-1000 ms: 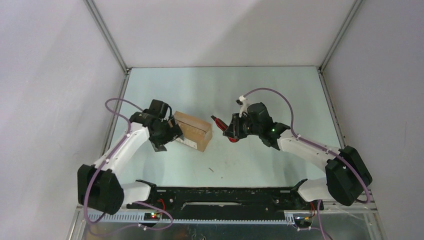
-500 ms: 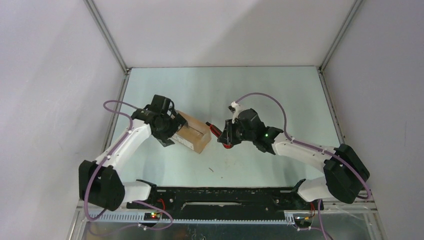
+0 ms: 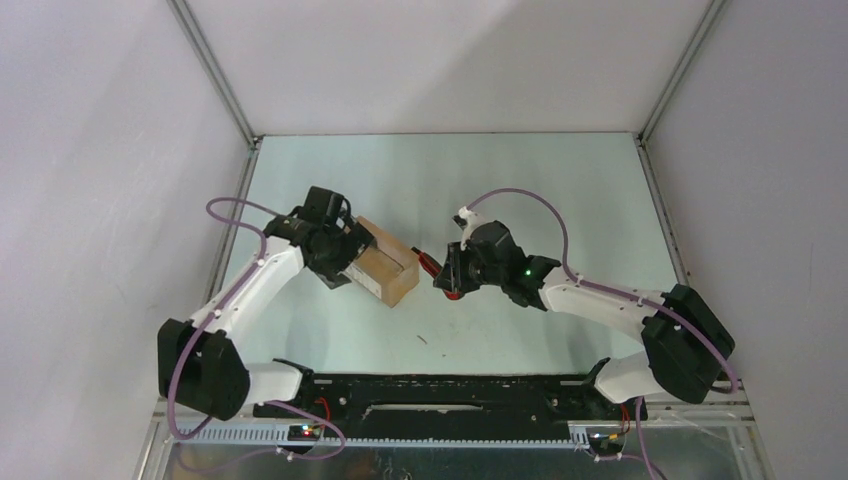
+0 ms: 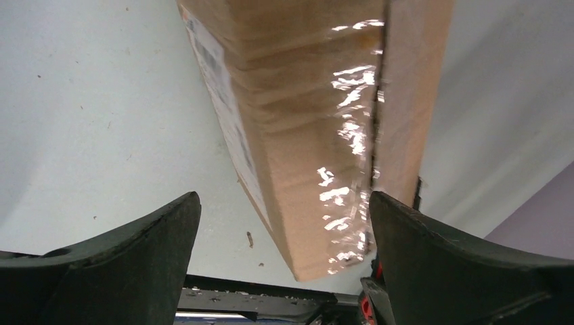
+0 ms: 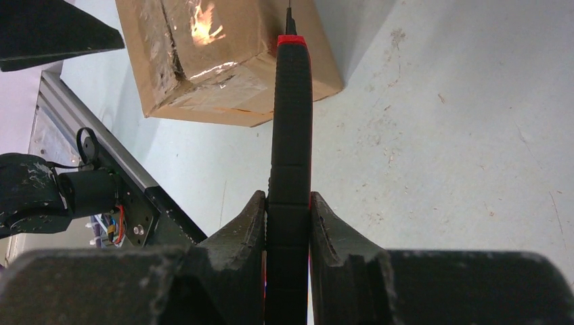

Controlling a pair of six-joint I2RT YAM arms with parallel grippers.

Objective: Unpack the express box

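Box [image 3: 388,268] of brown cardboard, lying flat on the table [image 3: 520,190] with its flaps shut. Glossy tape [image 4: 345,135] runs along the top seam and down the end, and a printed label [image 4: 216,74] sits on one long side.

The left gripper [image 4: 281,203] straddles the box's left end across its short width. Its jaws are spread wide and hold nothing. One finger stands clear of the box, and you cannot tell whether the other touches it.

The right gripper [image 5: 288,210] is at the box's right end, clamped on the handle of a knife [image 5: 291,115]. The blade tip points at the box's top edge, and contact cannot be made out.

Treat the box as light. It looks small enough to skid or turn under the blade unless you brace it. The walls are probably stiff along the edges and corners but will dent if you squeeze mid-panel. The taped faces are slick and give a poor hold.

Take hold across the short width at the left end, on bare cardboard near the corners. Keep your fingers off the top seam so the cut line stays free. Close only until the box stops sliding. What is inside is unknown, so keep the cut shallow.
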